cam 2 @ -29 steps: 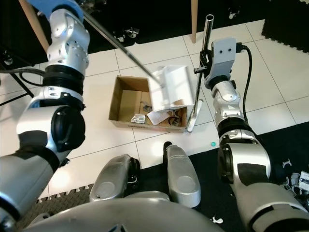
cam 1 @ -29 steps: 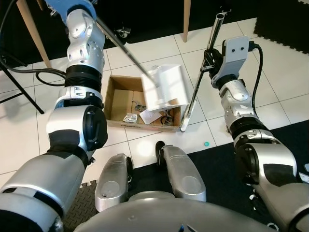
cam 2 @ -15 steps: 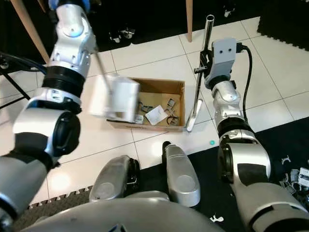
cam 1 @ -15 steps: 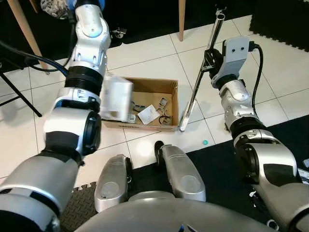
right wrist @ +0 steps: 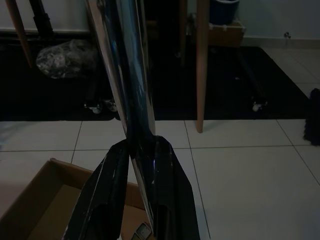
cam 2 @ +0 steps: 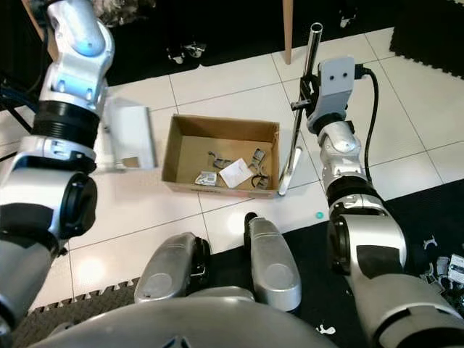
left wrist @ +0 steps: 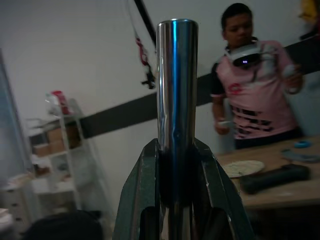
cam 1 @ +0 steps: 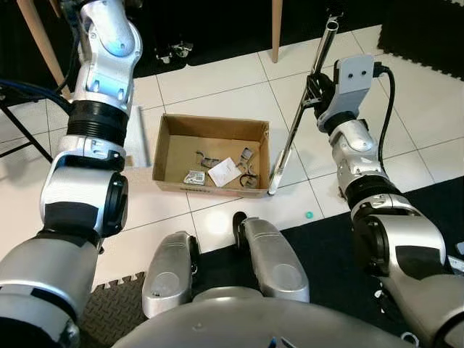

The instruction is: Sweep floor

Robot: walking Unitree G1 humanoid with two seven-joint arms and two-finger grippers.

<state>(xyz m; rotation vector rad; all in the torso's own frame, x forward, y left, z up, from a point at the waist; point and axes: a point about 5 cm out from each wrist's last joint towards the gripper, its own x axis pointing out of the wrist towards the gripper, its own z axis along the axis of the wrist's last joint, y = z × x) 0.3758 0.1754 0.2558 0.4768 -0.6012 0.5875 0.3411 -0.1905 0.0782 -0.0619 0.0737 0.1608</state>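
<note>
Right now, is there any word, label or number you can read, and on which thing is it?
None can be read.
Small label in the box: print too small to read.
White paper in the box: blank as far as can be seen.
Person's shirt: a blurred mark, not readable.

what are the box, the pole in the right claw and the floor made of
The box looks like plain brown corrugated cardboard, matte, with raw folded flaps. The pole in the right claw appears to be polished metal tube: silvery, mirror-like reflections, open hollow end. The floor seems glossy white ceramic tile, with grout lines and glare.
</note>
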